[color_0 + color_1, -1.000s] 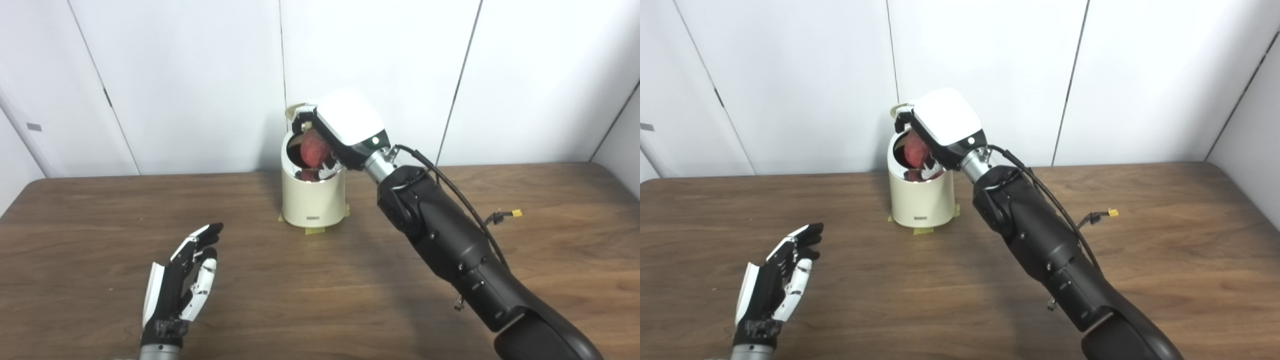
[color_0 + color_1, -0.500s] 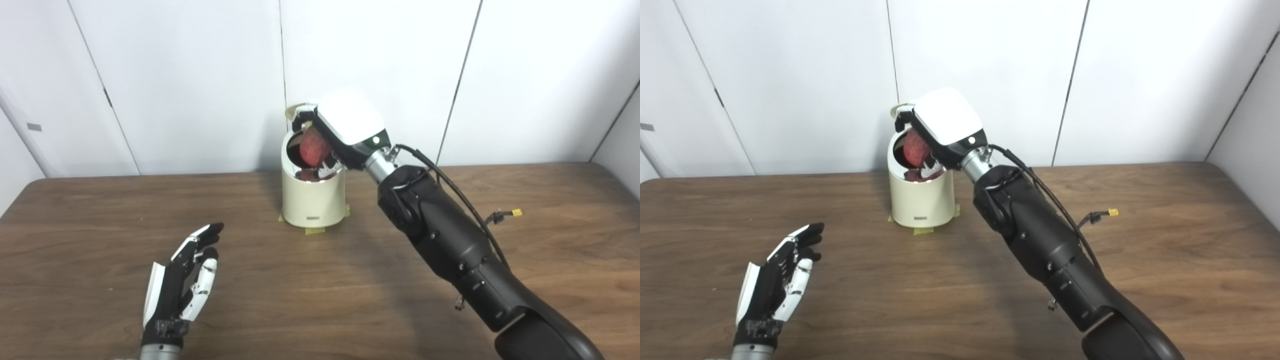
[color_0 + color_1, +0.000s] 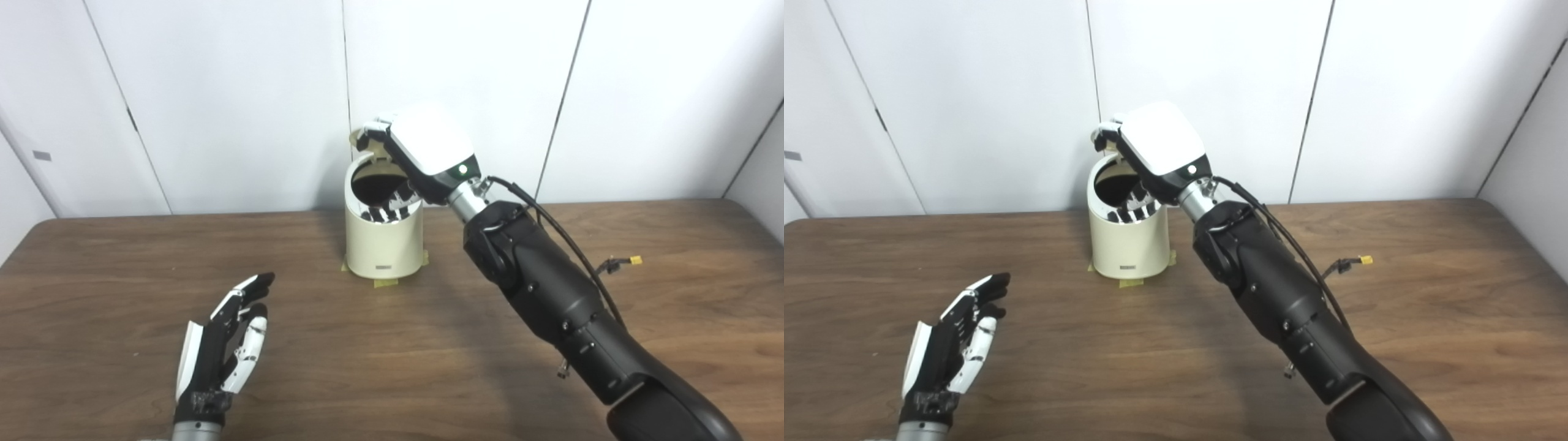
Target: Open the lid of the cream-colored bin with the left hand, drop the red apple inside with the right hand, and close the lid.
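I can't see the apple now; I judge it lies down inside the bin point(image 3: 383, 239), whose lid point(image 3: 361, 136) stands up behind my right hand point(image 3: 422, 156). That hand hangs over the mouth, fingers point(image 3: 392, 205) loosely apart, holding nothing. Pulling back carelessly could snag the lid or tip the bin. My left hand point(image 3: 220, 352) waits spread above the bench point(image 3: 122, 269).

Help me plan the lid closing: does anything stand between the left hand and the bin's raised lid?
Yes. The right hand hangs over the bin mouth, fingers spread in the opening, right in front of the raised lid. The left hand waits open above the table, apart from the bin.
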Controlling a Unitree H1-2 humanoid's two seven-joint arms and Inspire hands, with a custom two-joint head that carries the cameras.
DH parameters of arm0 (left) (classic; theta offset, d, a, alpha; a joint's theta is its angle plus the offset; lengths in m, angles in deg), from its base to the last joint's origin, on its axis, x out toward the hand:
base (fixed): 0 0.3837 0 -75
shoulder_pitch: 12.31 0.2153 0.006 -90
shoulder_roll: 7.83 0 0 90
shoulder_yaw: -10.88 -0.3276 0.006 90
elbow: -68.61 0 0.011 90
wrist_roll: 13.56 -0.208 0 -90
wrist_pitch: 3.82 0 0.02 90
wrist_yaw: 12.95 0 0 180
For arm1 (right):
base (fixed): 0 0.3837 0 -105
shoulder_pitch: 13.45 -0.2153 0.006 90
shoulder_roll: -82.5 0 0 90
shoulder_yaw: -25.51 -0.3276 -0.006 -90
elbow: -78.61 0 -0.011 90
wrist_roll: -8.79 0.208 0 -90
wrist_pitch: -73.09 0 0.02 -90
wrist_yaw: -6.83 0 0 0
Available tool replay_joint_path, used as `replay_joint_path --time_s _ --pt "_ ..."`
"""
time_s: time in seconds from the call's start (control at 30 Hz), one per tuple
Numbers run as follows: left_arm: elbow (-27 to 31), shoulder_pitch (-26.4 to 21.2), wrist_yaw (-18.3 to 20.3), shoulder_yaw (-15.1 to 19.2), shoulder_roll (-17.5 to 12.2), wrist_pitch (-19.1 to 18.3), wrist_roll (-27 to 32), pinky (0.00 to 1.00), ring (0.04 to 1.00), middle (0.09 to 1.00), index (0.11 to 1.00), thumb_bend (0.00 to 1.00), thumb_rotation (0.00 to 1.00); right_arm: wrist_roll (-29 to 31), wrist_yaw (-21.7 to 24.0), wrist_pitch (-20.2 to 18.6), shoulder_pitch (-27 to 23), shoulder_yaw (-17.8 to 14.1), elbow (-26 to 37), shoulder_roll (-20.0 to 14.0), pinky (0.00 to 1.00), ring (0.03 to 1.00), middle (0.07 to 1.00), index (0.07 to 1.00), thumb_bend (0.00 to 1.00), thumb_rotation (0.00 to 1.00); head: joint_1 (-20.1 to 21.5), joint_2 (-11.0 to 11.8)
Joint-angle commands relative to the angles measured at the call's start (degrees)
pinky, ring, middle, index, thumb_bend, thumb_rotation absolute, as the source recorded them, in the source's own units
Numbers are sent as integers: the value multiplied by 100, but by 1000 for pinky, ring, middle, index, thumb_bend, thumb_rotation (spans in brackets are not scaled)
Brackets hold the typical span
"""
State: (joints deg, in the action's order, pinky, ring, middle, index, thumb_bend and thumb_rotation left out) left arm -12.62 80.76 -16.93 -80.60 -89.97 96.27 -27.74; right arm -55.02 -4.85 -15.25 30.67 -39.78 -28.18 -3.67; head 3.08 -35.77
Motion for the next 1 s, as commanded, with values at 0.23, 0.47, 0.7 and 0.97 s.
replay_joint_path --time_s 0.23,0.47,0.7,0.97 --pt "31 -105 -56 -19 121 143 -3 712 823 838 812 197 719 -8 -363 62 -363 -53 99 -72 529 677 729 680 941 172 7 -13" --pt "76 -86 -64 -41 112 155 -79 721 819 831 807 188 723 673 -982 595 -119 -417 395 -6 394 494 569 516 765 267 -15 -50" --pt "142 -59 -15 -5 109 86 69 710 809 828 804 205 716 2099 -1509 1160 919 -1295 1613 485 169 218 300 469 511 152 7 -68" --pt "216 -67 -23 63 9 108 6 701 795 812 790 211 736 3544 -799 1151 2648 -1801 2740 626 296 375 488 483 514 10 29 -73"
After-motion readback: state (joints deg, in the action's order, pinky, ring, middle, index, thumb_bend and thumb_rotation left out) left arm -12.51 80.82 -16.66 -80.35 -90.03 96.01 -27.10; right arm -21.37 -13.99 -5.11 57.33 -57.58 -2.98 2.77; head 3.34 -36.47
